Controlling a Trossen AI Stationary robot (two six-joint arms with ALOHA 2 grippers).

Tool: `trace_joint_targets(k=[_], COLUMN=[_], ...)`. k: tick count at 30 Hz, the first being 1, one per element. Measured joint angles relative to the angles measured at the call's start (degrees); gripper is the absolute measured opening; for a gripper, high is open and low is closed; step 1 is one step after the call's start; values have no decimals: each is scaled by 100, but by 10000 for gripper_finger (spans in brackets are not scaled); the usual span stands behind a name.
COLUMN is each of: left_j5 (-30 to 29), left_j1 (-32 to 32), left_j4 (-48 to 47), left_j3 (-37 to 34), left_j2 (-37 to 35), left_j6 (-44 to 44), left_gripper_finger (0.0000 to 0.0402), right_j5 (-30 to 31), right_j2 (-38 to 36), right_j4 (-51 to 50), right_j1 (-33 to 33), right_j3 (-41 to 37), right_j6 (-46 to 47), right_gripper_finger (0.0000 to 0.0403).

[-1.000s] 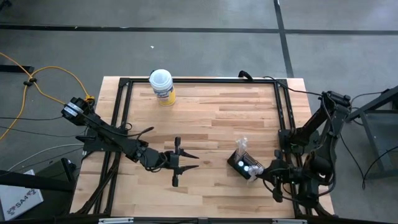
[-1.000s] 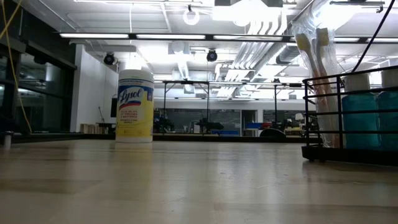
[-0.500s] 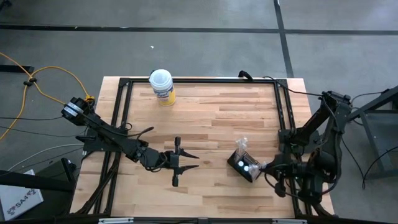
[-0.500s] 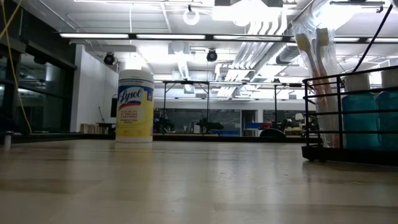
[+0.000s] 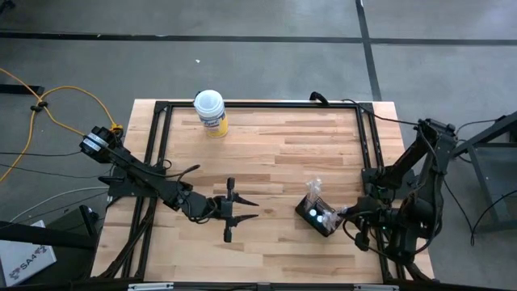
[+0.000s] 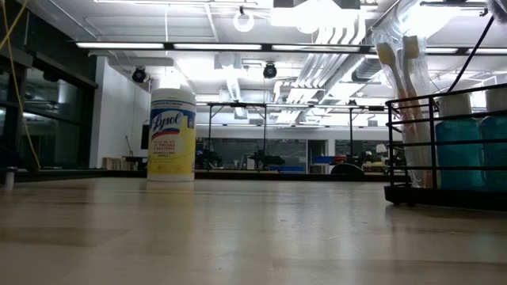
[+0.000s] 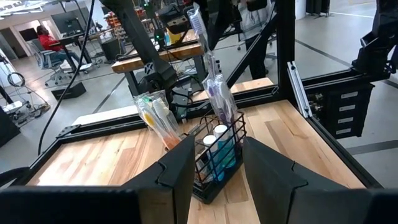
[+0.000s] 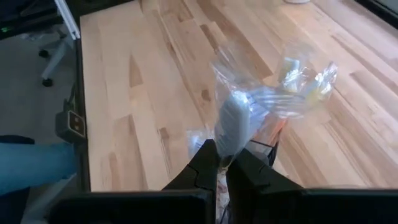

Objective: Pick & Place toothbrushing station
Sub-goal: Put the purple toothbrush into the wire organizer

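Note:
The toothbrushing station (image 5: 317, 213) is a black wire caddy holding blue white-capped bottles and toothbrushes in clear wrappers. It stands by its base on the wooden table's near right part, and also shows in the low view (image 6: 444, 150) and the left wrist view (image 7: 214, 155). My right gripper (image 5: 341, 217) is shut at the station's right side, with its tips at a wrapped toothbrush (image 8: 233, 124). My left gripper (image 5: 257, 209) hovers open left of the station, pointing level at it across bare table. My right gripper's shut fingertips (image 8: 211, 158) stand at the upper end of the clear toothbrush wrapper (image 8: 225, 146), coming slanting down from the table's right. I cannot tell whether they touch the wrapper or pinch it.
A white-lidded, yellow-labelled canister (image 5: 210, 111) stands at the table's far left (image 6: 172, 134). A black frame rail (image 5: 258, 105) runs round the table's edges. Bare wood lies between the canister, my left gripper and the station.
My right gripper has risen slightly and tipped a little beside the station, keeping shut. The station has stayed where it was.

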Motion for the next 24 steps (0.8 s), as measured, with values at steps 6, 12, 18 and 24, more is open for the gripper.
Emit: trace_joint_targets(k=[6, 12, 18, 24], left_j5=[0, 0, 0, 0], left_j1=[0, -2, -2, -2], left_j4=[0, -2, -1, 0], left_j3=[0, 0, 0, 0], left_j2=[0, 0, 0, 0], left_j6=[2, 3, 2, 21], left_gripper_finger=[129, 129, 129, 129], right_j5=[24, -26, -145, -168], right_j2=[299, 635, 1004, 1404], right_j4=[-48, -52, -74, -204], right_j1=[0, 4, 4, 4], right_j3=[0, 0, 0, 0], right_j6=[356, 823, 1387, 2262], right_gripper_finger=[7, 7, 7, 7])
